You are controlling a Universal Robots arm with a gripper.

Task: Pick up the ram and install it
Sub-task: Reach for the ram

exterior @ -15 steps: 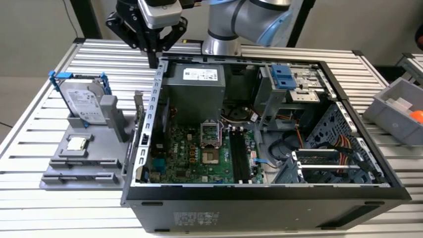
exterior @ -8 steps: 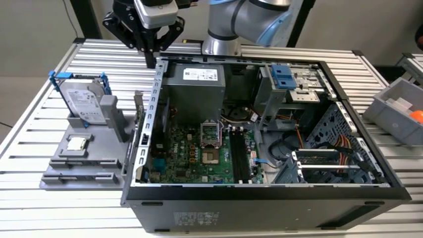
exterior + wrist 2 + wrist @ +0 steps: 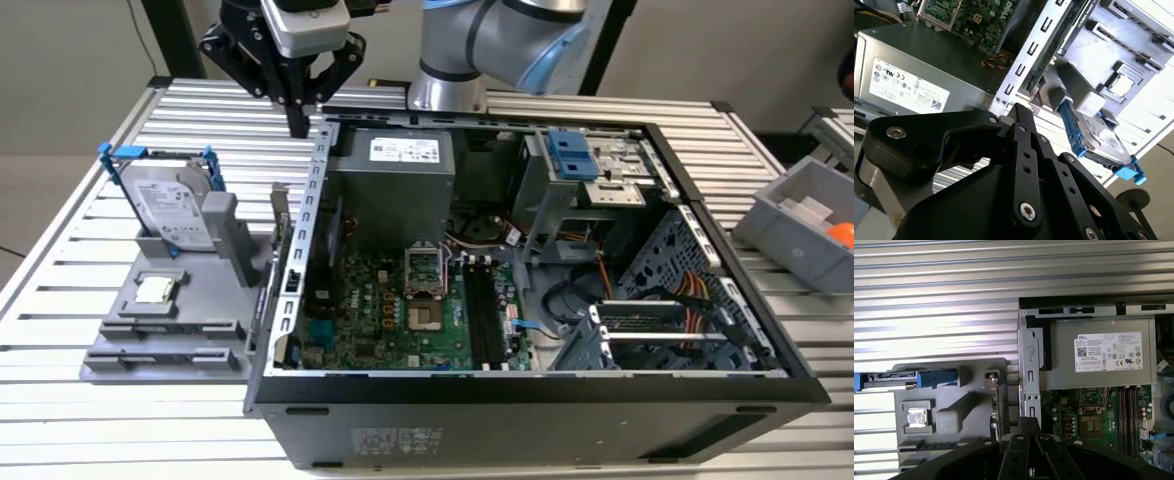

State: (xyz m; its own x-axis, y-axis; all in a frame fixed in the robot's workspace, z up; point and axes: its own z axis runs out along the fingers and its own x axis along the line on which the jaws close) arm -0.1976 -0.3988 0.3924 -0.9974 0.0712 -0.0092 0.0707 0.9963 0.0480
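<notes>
The ram point(image 3: 279, 218) is a thin dark stick standing on edge in the grey fixture point(image 3: 174, 320), in the low holders at its front, beside the open computer case. It shows edge-on in the first wrist view point(image 3: 995, 410) and as a dark strip in the second wrist view point(image 3: 1056, 50). My gripper point(image 3: 298, 128) hangs above the table behind the fixture, near the case's back corner, higher than the ram and apart from it. Its black fingers are shut with nothing between them, as both wrist views show point(image 3: 1021, 112) point(image 3: 1029, 422). The motherboard's black slots point(image 3: 483, 315) point(image 3: 1126, 410) lie inside the case.
A silver hard drive in a blue frame point(image 3: 174, 205) stands upright in the fixture, with a small square silver chip point(image 3: 158, 290) lying in front of it. The power supply point(image 3: 394, 180) fills the case's back. A grey bin point(image 3: 801, 225) sits at the exterior view's right.
</notes>
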